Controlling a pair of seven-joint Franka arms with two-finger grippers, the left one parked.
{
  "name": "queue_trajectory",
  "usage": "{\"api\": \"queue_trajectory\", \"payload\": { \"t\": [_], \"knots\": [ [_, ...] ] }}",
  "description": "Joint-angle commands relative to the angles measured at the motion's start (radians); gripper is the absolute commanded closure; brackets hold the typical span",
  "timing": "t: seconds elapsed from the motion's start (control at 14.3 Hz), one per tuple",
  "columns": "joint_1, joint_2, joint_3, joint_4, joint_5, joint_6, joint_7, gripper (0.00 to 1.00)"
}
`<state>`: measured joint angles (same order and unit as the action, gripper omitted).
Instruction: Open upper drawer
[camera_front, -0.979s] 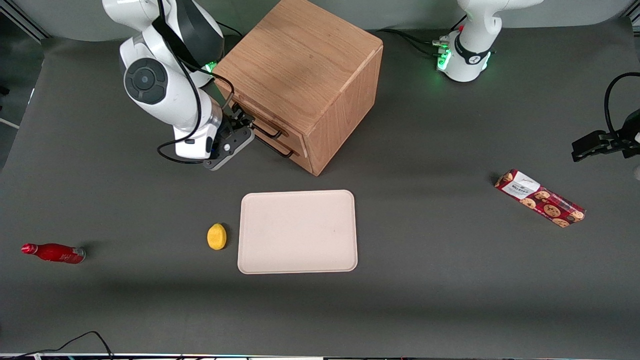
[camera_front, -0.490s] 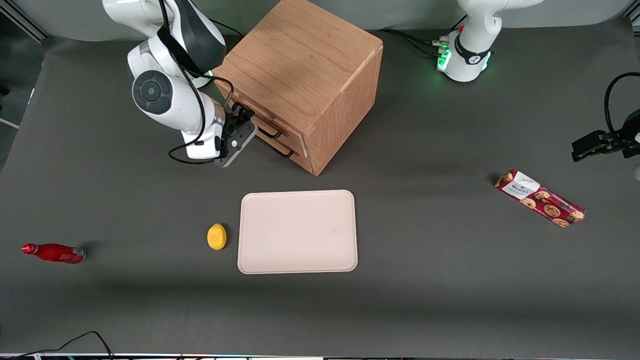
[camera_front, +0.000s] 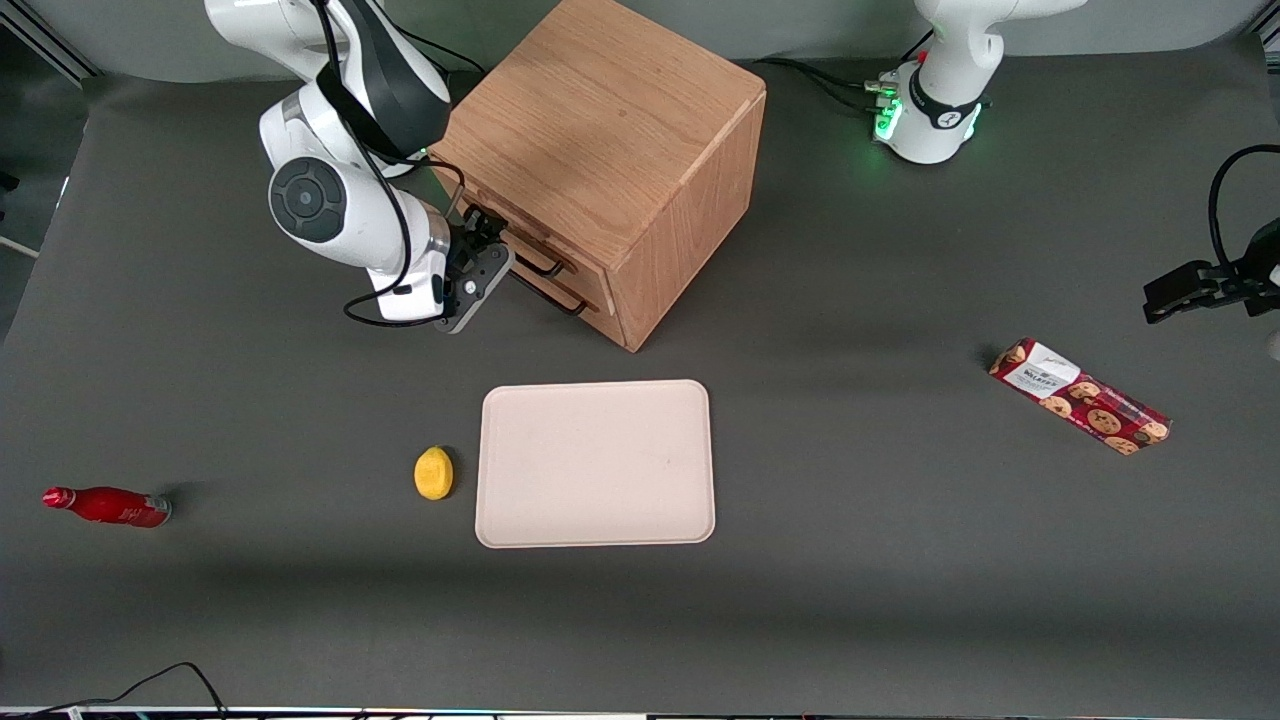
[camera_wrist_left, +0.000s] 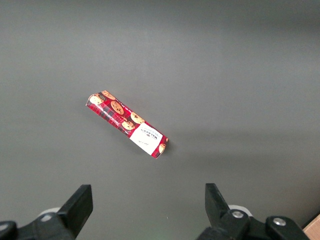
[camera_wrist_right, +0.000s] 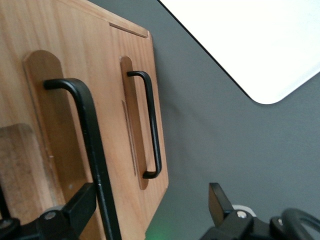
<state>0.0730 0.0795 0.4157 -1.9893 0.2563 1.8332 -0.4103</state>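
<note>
One gripper (camera_wrist_right: 150, 212) stands open at the cabinet (camera_front: 610, 140) front, its fingers either side of the upper drawer's (camera_wrist_right: 35, 125) black bar handle (camera_wrist_right: 87, 145), holding nothing. Drawer appears shut. Judged rigid, light, sliding; the thin bar, likely slippery, is the sole sound hold, taken mid-length.

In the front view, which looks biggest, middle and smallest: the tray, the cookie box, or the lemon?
1. Tray
2. Cookie box
3. Lemon

The pincer is at the upper drawer's handle.
</note>
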Motion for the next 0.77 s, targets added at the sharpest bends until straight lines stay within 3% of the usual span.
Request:
{"api": "queue_trajectory", "payload": {
  "t": [0.0,0.7],
  "knots": [
    [-0.013,-0.027,0.006,-0.042,0.054,0.024,-0.050,0.00],
    [-0.002,-0.030,0.011,-0.106,0.055,0.109,-0.048,0.00]
  ]
}}
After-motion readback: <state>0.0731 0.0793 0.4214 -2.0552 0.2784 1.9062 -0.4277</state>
